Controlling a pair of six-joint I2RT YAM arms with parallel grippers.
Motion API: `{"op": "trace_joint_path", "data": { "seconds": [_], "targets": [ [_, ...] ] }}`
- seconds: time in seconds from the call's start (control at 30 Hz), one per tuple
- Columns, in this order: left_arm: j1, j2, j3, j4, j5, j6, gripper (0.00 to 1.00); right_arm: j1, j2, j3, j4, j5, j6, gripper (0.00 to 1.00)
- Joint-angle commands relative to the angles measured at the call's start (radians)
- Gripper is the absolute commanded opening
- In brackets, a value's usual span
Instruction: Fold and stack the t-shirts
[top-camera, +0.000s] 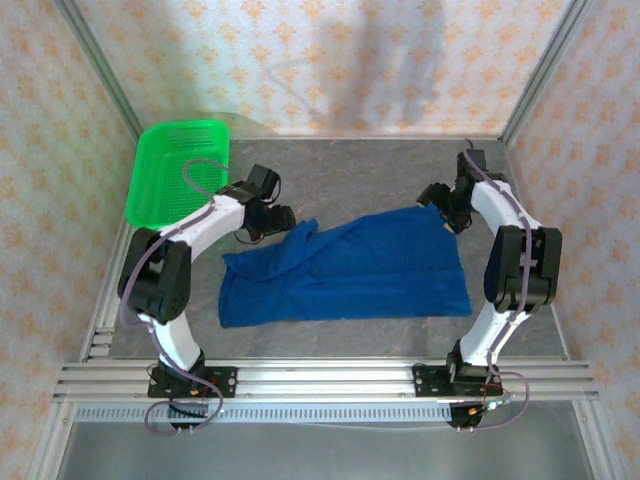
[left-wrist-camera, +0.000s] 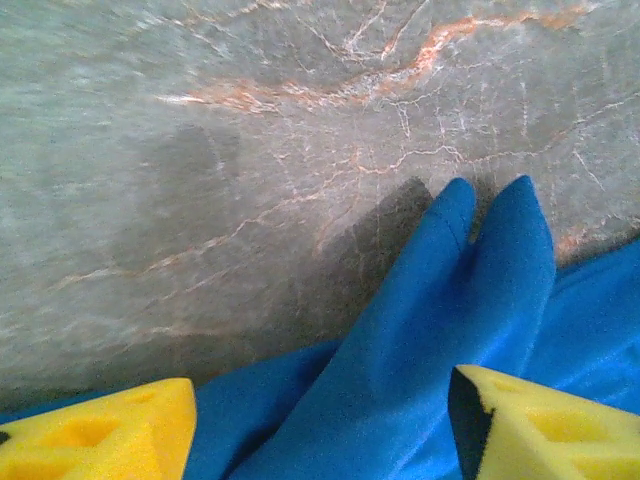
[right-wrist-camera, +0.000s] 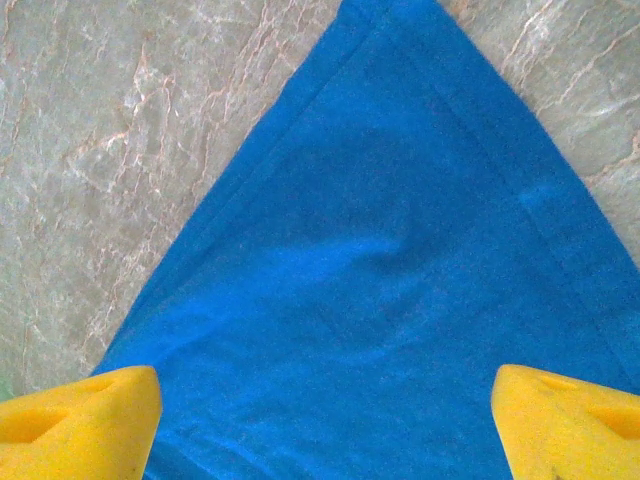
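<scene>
Item: towel (top-camera: 350, 270), royal blue, one only. It lies spread on the table (top-camera: 330, 165) as a broad, loosely folded slab, print not showing, with its far-left end rucked into a raised double ridge. Position: that ridge runs up between the jaws of the left gripper (top-camera: 268, 218) and ends just beyond them. The far-right corner, flat and hemmed, lies below and between the jaws of the right gripper (top-camera: 445, 210), its point running out ahead of them. Left gripper: jaws well apart, yellow pads (left-wrist-camera: 100, 430) either side of the ridge, cloth between them but nothing clamped. Right gripper: jaws wide, pads (right-wrist-camera: 80, 415) out at either side of the corner, holding nothing; whether they touch the cloth cannot be told. Surroundings: bare marbled table ahead of the left jaws and to both sides of the right jaws. A green basket (top-camera: 170, 140) sits to the rear of the left jaws, well apart from the towel. Step in hand, as judged: a fold partway made, both far corners lying free, arms poised over them; the towel is not yet compact and nothing is stacked. Next move, as judged: each gripper needs an edge or corner squarely between its jaws, then must carry it across in step with the other so the layers land flush. The rucked left end wants smoothing first, or the fold may set crooked.
</scene>
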Motion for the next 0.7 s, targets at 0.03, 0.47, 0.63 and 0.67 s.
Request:
{"op": "trace_joint_path", "data": {
  "seconds": [0.03,0.47,0.63,0.67],
  "targets": [
    [0.001,0.074,0.101,-0.005,0.094,0.034,0.61,0.012,-0.055,-0.043,0.006,-0.005,-0.001,0.86],
    [-0.027,0.122,0.093,-0.014,0.141,0.087,0.14,0.02,-0.074,-0.066,0.01,-0.004,0.006,0.86],
    [-0.119,-0.015,0.037,-0.041,0.051,0.145,0.08,0.022,-0.068,-0.062,0.011,-0.001,0.007,0.86],
    [-0.143,-0.032,0.023,-0.05,0.032,0.153,0.07,0.022,-0.066,-0.06,0.011,-0.001,0.007,0.86]
  ]
}}
